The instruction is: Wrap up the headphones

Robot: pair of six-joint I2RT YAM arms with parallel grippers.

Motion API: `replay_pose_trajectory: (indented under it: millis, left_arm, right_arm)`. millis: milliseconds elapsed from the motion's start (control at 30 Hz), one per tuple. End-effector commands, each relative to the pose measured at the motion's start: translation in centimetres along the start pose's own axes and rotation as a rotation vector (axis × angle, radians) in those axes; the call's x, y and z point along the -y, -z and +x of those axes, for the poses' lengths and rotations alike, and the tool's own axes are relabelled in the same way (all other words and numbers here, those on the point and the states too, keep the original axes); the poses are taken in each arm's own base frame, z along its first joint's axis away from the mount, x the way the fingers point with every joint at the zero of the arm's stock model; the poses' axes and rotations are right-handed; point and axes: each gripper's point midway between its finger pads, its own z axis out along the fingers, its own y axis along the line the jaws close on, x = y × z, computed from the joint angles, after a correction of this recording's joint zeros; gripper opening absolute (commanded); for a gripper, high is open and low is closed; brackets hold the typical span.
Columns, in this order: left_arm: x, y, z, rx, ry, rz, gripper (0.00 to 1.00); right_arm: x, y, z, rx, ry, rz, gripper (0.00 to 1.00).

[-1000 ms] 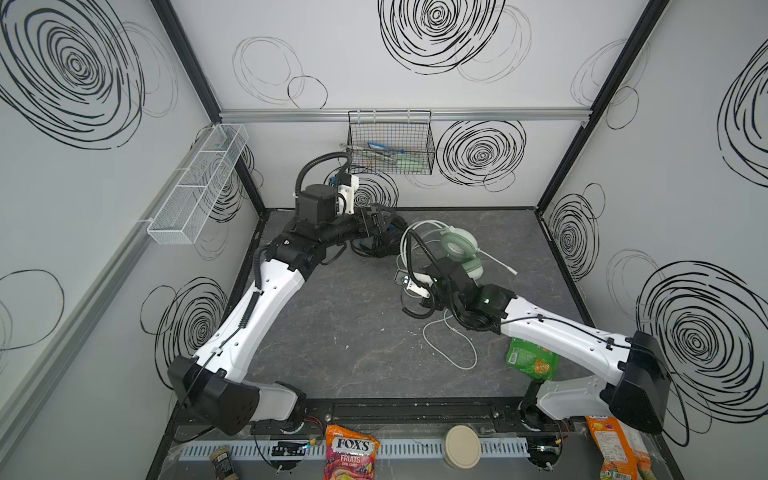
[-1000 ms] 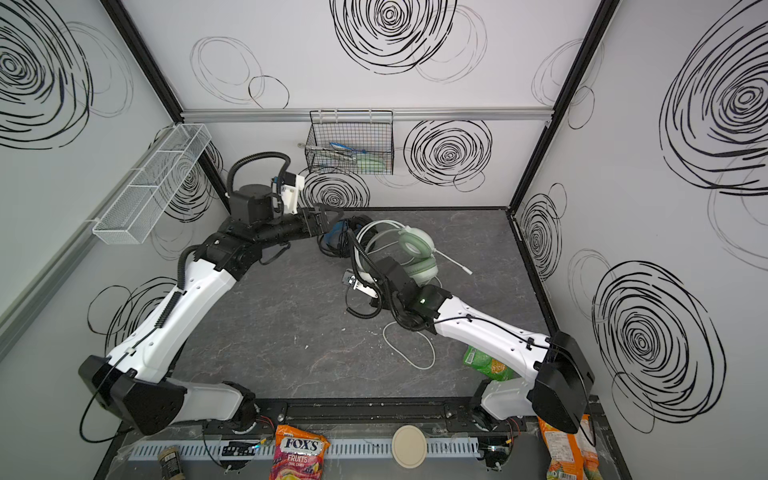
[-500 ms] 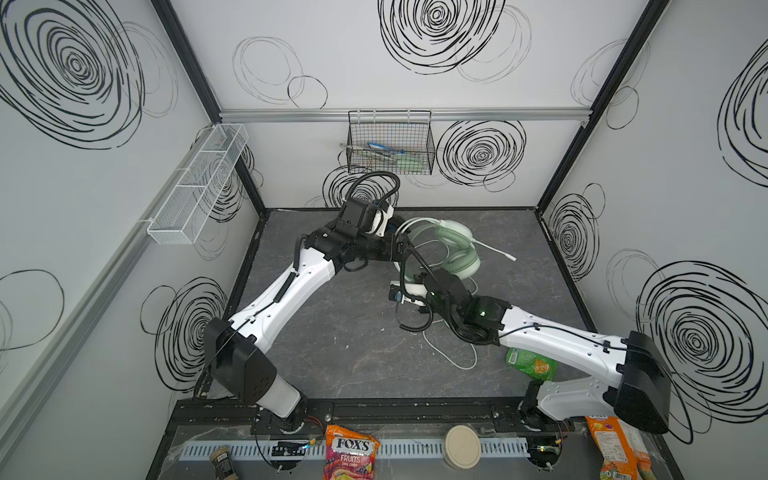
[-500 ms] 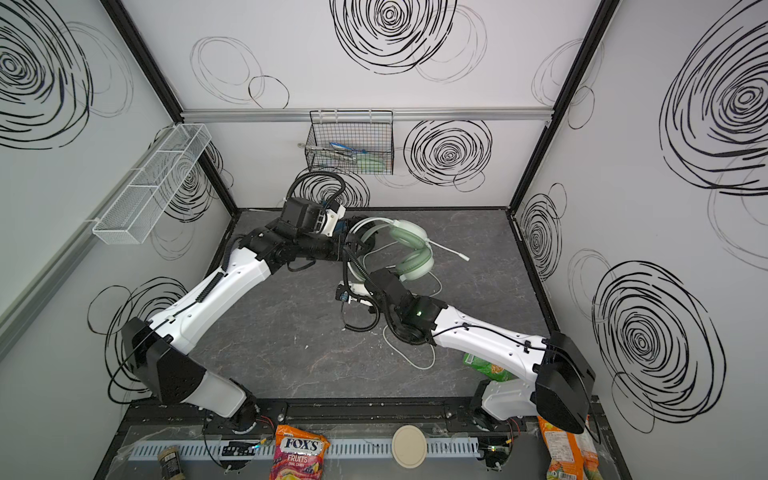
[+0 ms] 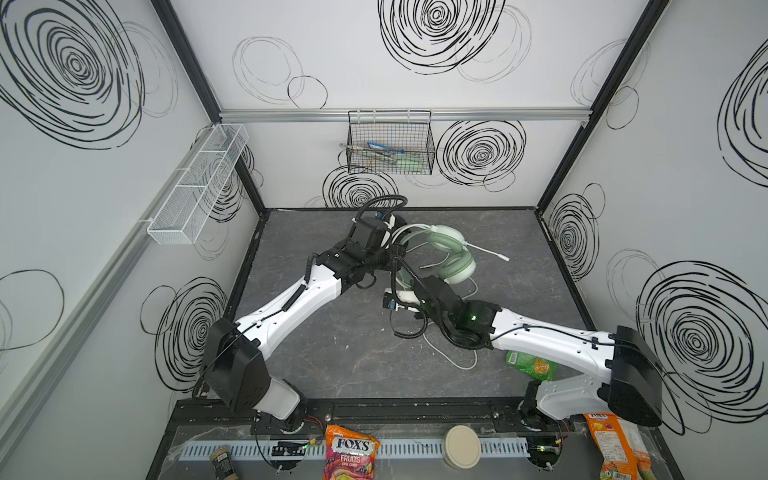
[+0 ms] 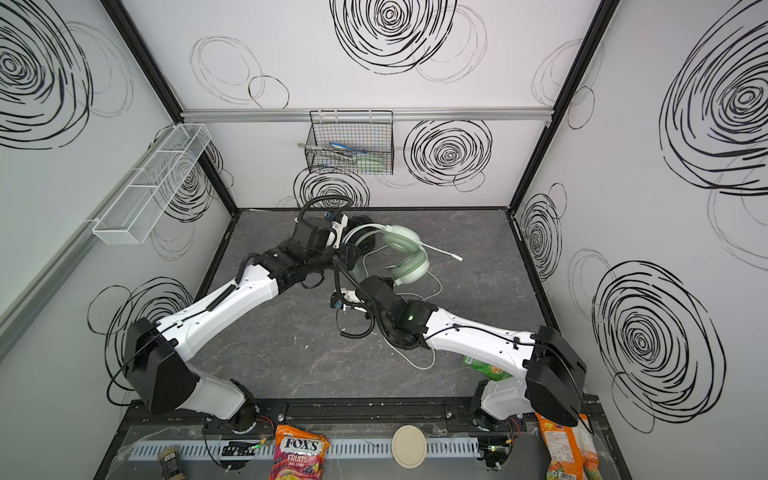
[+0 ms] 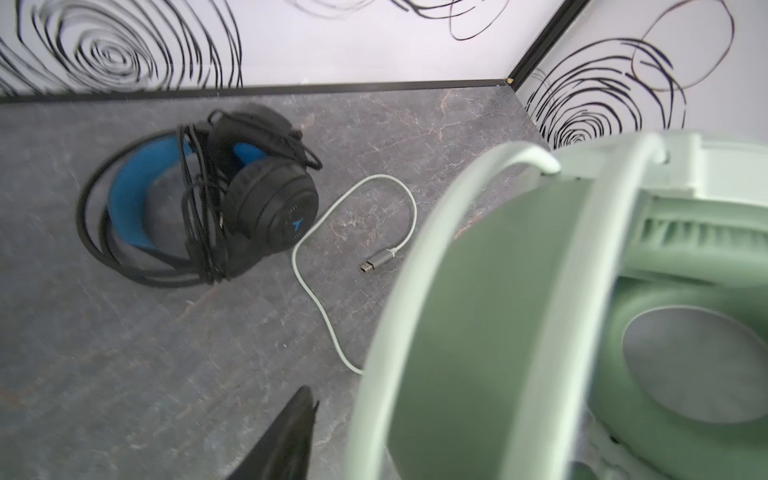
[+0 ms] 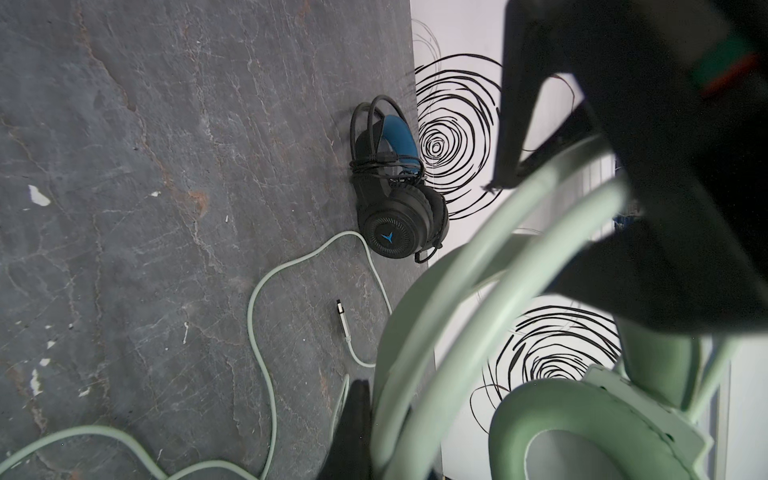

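Desk (image 5: 332, 357): dark and stone-patterned, it fills the centre of both top views.

Mint-green headphones (image 5: 451, 257): held clear of the desk just above centre frame, between the two arms. The set is judged light, rigid at the cups, springy along the twin thin headband rails and soft at the ear pads. The rails are the sensible hold, since the smooth rounded cups would likely slip.

Right pincer (image 5: 405, 274): drawn together, apparently clamped on the headband rails, which cross its wrist view close by.

Left pincer (image 5: 397, 251): at the headband's other side. It is still closing and does not grip yet; only one finger (image 7: 291, 436) shows.

Black headphones (image 7: 249, 199): lying on the desk by the rear wall, upper left of the left wrist view, with the black cable already wound round the blue headband.

Pale cable (image 7: 294, 258): limp, lying in loose loops over the desk. It is judged prone to snagging and to springing off unless wound under light tension.

USB plug (image 7: 376, 262): the cable's free end, which would serve as a small stiff handle.

Writing: "FOX'S FRUITS" on the sweet bag (image 5: 351, 451) at the lower edge, and a blue Y-shaped emblem (image 8: 387, 237) on the black cup. The orange packet (image 5: 619, 444) at lower right is unreadable.
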Motion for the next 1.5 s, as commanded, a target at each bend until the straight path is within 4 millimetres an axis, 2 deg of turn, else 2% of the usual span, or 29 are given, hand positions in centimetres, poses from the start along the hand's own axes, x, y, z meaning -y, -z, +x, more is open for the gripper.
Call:
replay_pose_trajectory:
  millis: [0,100,167,233,300,367,500,600,733,800,867,1000,1133,1233,1367,1467]
  left_arm:
    - [-0.4,1.7,-4.2,0.176,0.016,-0.016,0.35]
    - [-0.8,2.5,-4.7,0.199,0.04,-0.004,0.21]
    - [-1.5,3.1,-5.1,0.213,0.051,-0.013,0.08]
    - [-2.1,3.4,-5.3,0.228,0.061,-0.01,0.01]
    - [-2.8,3.7,-5.4,0.244,0.072,-0.009,0.0]
    - [-3.6,3.8,-5.7,0.253,0.08,-0.009,0.0]
    - [-4.9,4.2,-6.8,0.27,0.086,-0.02,0.0]
    - [-6.1,4.9,-8.0,0.286,0.095,-0.021,0.0]
    - [-7.1,7.0,-10.1,0.323,0.123,0.031,0.0]
    - [-6.6,8.4,-11.1,0.348,0.119,0.08,0.0]
    - [-5.6,9.8,-11.9,0.379,0.117,0.132,0.0]
    - [-4.1,12.3,-13.0,0.444,0.206,0.231,0.0]
    - [-3.2,13.9,-13.7,0.449,0.276,0.323,0.0]
    - [-2.3,14.8,-13.8,0.444,0.301,0.367,0.0]
    - [-1.3,15.6,-13.4,0.422,0.316,0.422,0.0]
    - [0.0,16.1,-13.2,0.399,0.3,0.465,0.0]
  right_arm:
    - [4.3,1.7,-2.4,0.066,-0.05,0.133,0.0]
    - [4.6,1.8,-2.4,0.063,-0.065,0.141,0.16]
    - [4.7,1.9,-2.4,0.064,-0.083,0.139,0.37]
    - [5.2,2.5,-2.5,0.072,-0.12,0.145,0.56]
    - [6.0,3.4,-2.8,0.095,-0.192,0.156,0.75]
    - [6.5,4.5,-2.9,0.128,-0.244,0.152,0.84]
    - [7.9,7.2,-2.5,0.185,-0.406,0.133,0.89]
    - [9.4,9.6,-1.1,0.224,-0.603,0.096,0.95]
    - [11.7,11.5,2.7,0.298,-0.915,0.003,0.97]
    - [12.4,11.9,5.0,0.35,-1.034,-0.022,0.97]
    - [12.9,12.4,6.3,0.43,-1.119,-0.055,0.97]
    - [13.5,12.6,7.9,0.539,-1.227,-0.102,0.95]
    - [11.5,11.4,7.2,0.547,-1.179,-0.184,0.95]
    - [10.6,10.0,8.1,0.535,-1.173,-0.163,0.96]
    - [11.3,8.8,7.9,0.577,-1.17,-0.165,0.96]
    - [12.1,8.4,6.8,0.635,-1.143,-0.197,0.99]
